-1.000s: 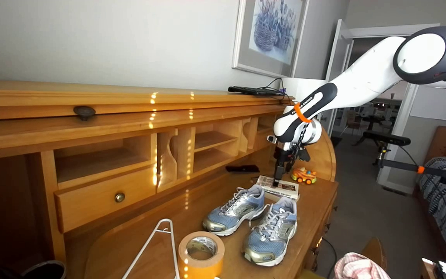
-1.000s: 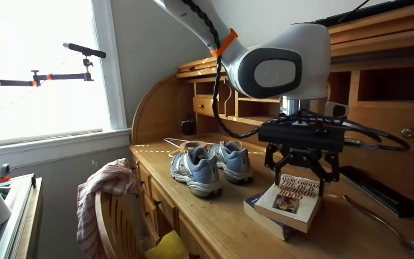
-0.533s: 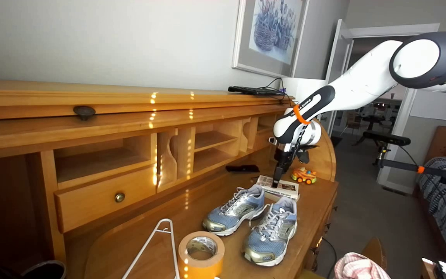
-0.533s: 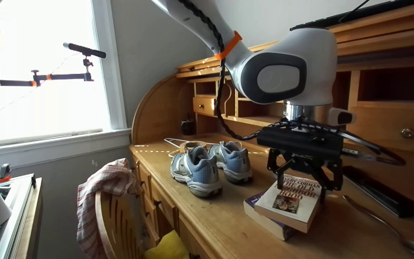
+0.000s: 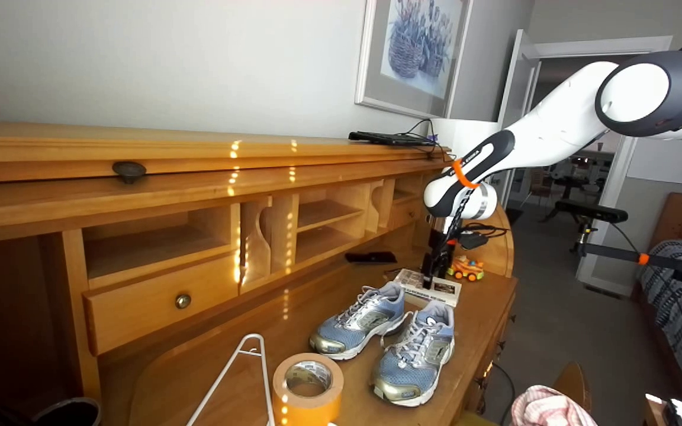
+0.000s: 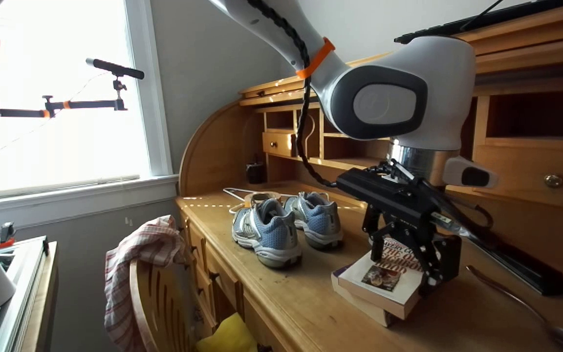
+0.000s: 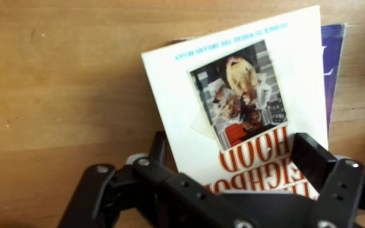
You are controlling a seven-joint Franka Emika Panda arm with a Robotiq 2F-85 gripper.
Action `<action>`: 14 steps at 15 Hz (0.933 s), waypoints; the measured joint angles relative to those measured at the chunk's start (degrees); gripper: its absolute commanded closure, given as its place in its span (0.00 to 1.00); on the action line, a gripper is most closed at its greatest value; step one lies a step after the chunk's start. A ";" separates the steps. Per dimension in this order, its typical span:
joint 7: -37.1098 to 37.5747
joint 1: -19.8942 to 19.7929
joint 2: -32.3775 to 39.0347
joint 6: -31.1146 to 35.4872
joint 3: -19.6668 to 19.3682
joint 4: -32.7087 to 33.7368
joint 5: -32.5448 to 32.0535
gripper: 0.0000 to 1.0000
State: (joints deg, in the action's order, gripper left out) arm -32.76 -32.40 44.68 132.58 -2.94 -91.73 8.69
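Note:
A white paperback (image 6: 365,272) with red lettering lies askew on a purple book (image 7: 333,68), both on the wooden desk. My gripper (image 6: 402,269) points down over this stack, its jaws wide apart. In the wrist view the gripper (image 7: 230,137) spans the cover: the left finger (image 7: 158,147) stands just past the book's edge, while the right finger (image 7: 312,161) overlaps the cover. Whether that right finger touches the cover cannot be told. A far finger is close against the book's side in an exterior view. The lower book is mostly hidden.
Two blue-grey sneakers (image 5: 362,322) stand beside the books. An orange toy car (image 5: 465,269), a long black object (image 6: 521,264) and a spoon-like metal item (image 6: 511,296) lie near. Farther along are a tape roll (image 5: 308,393) and a white hanger (image 5: 222,378). Cubbyholes (image 5: 329,225) line the desk's back.
My gripper has come lower and then turned about its upright axis. The white paperback has shifted and swung slightly on the purple book. The jaws stay apart.

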 measured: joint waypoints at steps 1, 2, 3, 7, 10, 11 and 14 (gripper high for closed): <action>1.87 -0.03 0.00 -0.47 -0.19 0.03 0.28 0.00; 3.55 -0.08 0.00 -1.00 -0.37 0.10 0.65 0.00; 5.03 -0.16 0.00 -1.53 -0.55 0.21 1.10 0.00; 9.60 -0.90 0.01 -2.09 -1.20 0.30 2.85 0.00; 11.60 -1.42 -0.03 -2.10 -1.38 0.31 3.92 0.00; 12.15 -1.48 -0.03 -2.10 -1.38 0.29 4.32 0.00; 12.73 -1.58 -0.16 -2.10 -1.20 -0.24 6.19 0.00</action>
State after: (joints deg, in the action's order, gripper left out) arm -20.03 -33.98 44.52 130.48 -4.15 -91.97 14.88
